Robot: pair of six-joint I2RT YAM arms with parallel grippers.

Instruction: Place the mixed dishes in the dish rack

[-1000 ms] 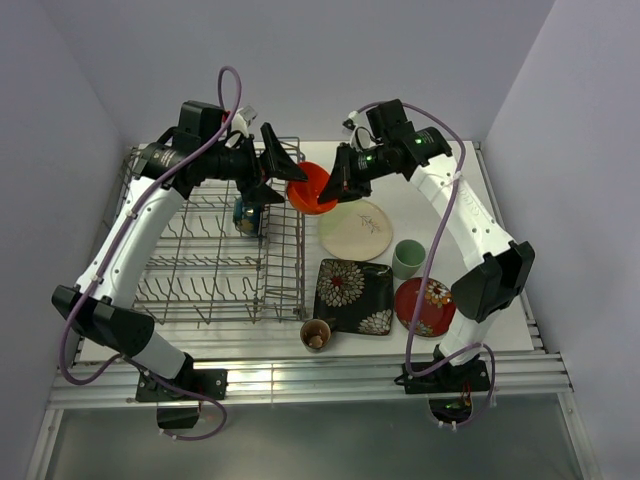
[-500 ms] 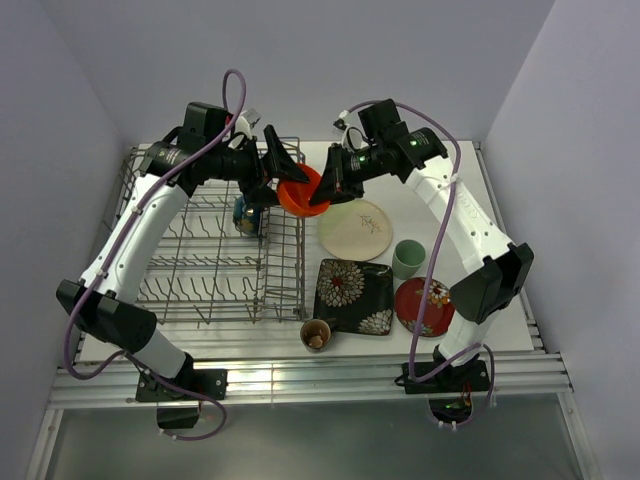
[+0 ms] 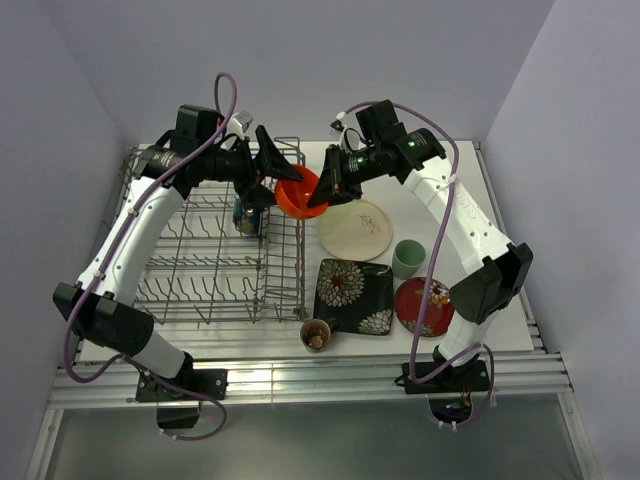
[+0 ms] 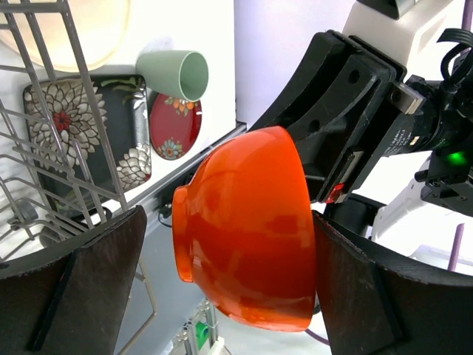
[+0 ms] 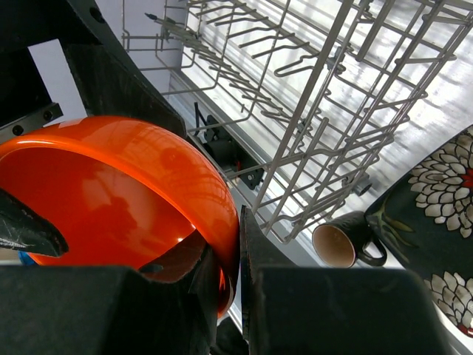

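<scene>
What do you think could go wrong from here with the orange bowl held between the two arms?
1. The right gripper pinches only the rim of the orange bowl while the left gripper stands open around it; an early release could drop it onto the rack edge or the cream plate.
2. The left fingers may slip on its smooth, rounded side.

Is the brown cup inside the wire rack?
No, the brown cup stands outside the dish rack, beside the black square plate.
</scene>
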